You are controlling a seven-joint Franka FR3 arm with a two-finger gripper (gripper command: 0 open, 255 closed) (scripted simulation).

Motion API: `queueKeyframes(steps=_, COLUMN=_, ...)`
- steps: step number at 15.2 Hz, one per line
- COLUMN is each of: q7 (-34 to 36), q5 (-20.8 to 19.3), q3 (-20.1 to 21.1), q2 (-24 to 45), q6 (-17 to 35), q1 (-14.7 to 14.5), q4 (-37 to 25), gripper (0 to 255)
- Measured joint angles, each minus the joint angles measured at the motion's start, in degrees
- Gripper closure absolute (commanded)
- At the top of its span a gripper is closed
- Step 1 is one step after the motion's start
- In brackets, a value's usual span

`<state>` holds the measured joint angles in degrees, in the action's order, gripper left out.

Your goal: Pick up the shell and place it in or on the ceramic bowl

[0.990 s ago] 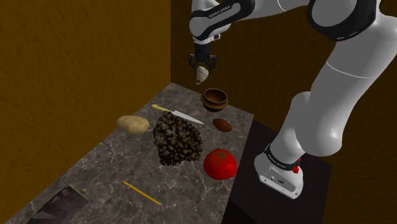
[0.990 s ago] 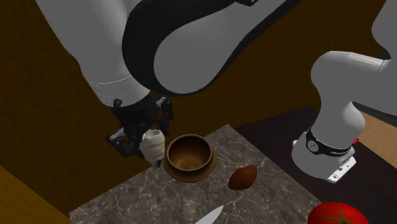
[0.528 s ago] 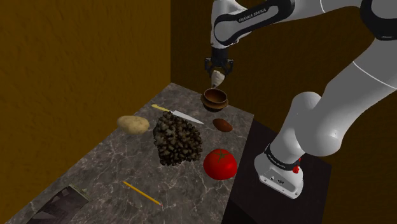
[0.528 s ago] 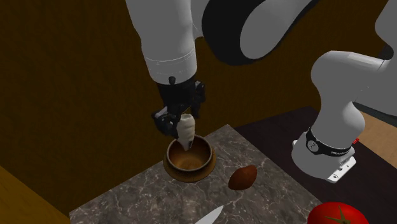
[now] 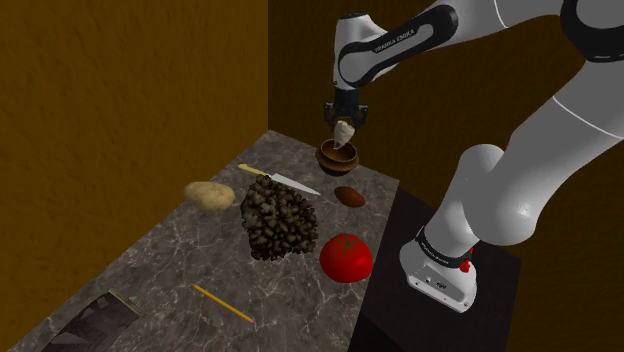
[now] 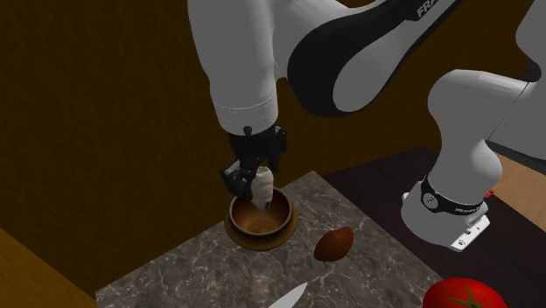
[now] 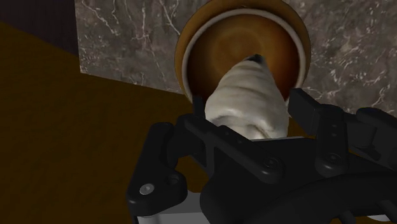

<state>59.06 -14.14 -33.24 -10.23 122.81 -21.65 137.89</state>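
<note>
A cream spiral shell [image 7: 248, 98] is clasped between the black fingers of my gripper [image 7: 249, 121], its pointed tip aimed down. Directly beneath it lies the brown bowl [image 7: 299, 51], at the far corner of the marble counter. In the second exterior view the shell [image 6: 262, 187] hangs tip-down with the tip at about rim height of the bowl [image 6: 238, 227], and the gripper [image 6: 255, 173] is just above. The shoulder view has the gripper [image 5: 344, 122] and shell [image 5: 345, 131] right over the bowl [image 5: 331, 159].
On the marble counter [image 5: 160, 270] lie a knife [image 5: 280, 180], a potato [image 5: 208, 194], a dark lumpy mass [image 5: 278, 220], a small brown oval object [image 5: 349, 195], a red tomato [image 5: 346, 257] and a yellow pencil [image 5: 222, 302]. Brown walls stand close behind the bowl.
The gripper carried the shell from beside the bowl across to directly over it, then lowered it toward the bowl's opening. The fingers stayed shut on the shell.
</note>
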Motion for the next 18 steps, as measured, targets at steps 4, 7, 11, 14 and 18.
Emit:
queueKeyframes(steps=4, q7=-0.52, q5=0.71, q3=-0.57, q2=2.18, q6=3.43, q1=-0.08, q4=1.41, gripper=255)
queueKeyframes(steps=7, q7=-1.07, q5=1.62, q3=-0.95, q2=4.31, q6=6.20, q1=-0.22, q4=2.23, gripper=255)
queueKeyframes(steps=11, q7=-1.33, q5=2.13, q3=-1.12, q2=5.49, q6=7.99, q1=-0.28, q4=2.95, gripper=255)
queueKeyframes(steps=14, q7=-1.33, q5=2.17, q3=-1.12, q2=5.57, q6=8.10, q1=-0.29, q4=2.97, gripper=255)
queueKeyframes(steps=18, q7=-1.33, q5=2.18, q3=-1.12, q2=5.57, q6=8.12, q1=-0.29, q4=2.98, gripper=0)
